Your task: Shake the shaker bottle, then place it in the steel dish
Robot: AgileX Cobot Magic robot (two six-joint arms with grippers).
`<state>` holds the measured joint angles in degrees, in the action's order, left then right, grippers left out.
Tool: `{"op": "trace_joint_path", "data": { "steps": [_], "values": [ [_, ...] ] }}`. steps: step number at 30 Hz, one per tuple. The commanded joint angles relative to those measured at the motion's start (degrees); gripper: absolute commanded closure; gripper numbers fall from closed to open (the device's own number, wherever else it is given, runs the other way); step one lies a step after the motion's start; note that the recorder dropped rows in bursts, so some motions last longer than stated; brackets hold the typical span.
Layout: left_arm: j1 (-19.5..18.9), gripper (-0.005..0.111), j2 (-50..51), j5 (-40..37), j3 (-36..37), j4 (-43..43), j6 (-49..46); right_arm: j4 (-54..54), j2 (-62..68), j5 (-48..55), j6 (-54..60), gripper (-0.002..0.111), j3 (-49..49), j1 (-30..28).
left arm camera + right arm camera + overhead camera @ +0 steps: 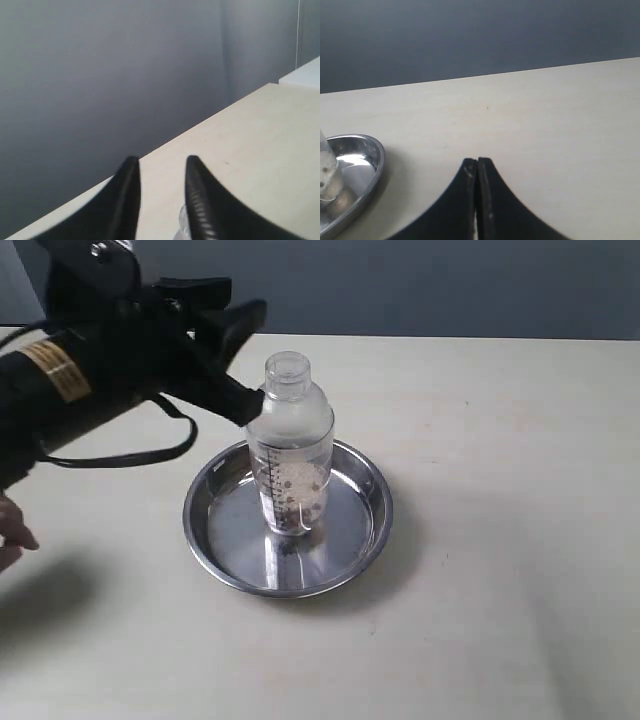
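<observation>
honestly the left gripper (162, 161) has its fingers (127, 200) apart but close to the shaker bottle (292, 455) standing in the steel dish (345, 530), so a crooked pull-away could topple it

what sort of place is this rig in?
Probably a lab or test bench, not a kitchen: pale table, plain grey wall behind, and a shaker bottle standing in a steel dish.

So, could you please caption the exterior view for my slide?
The shaker bottle stands upright in the steel dish, left pincer open alongside.
</observation>
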<state>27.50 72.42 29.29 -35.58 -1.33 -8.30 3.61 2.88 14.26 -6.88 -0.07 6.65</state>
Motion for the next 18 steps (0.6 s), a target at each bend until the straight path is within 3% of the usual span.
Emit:
{"op": "trace_joint_path", "data": {
  "steps": [1,6,15,18],
  "values": [
    [-0.02,0.107,-10.29,-14.99,-0.16,3.32,-4.64,-0.05,0.22,-0.68,0.2,0.109,0.07,0.11],
    [-3.5,0.106,-22.02,-26.67,1.6,11.15,-9.06,-0.05,0.22,-0.68,0.2,0.109,0.07,0.11],
    [-9.74,0.106,-47.63,-29.61,15.04,14.2,-8.39,-0.05,0.22,-0.83,0.2,0.109,0.07,0.11],
    [-11.55,0.106,-53.15,-30.7,18.6,10.27,-8.89,-0.05,0.22,-0.83,0.2,0.109,0.07,0.11]
  ]
}}
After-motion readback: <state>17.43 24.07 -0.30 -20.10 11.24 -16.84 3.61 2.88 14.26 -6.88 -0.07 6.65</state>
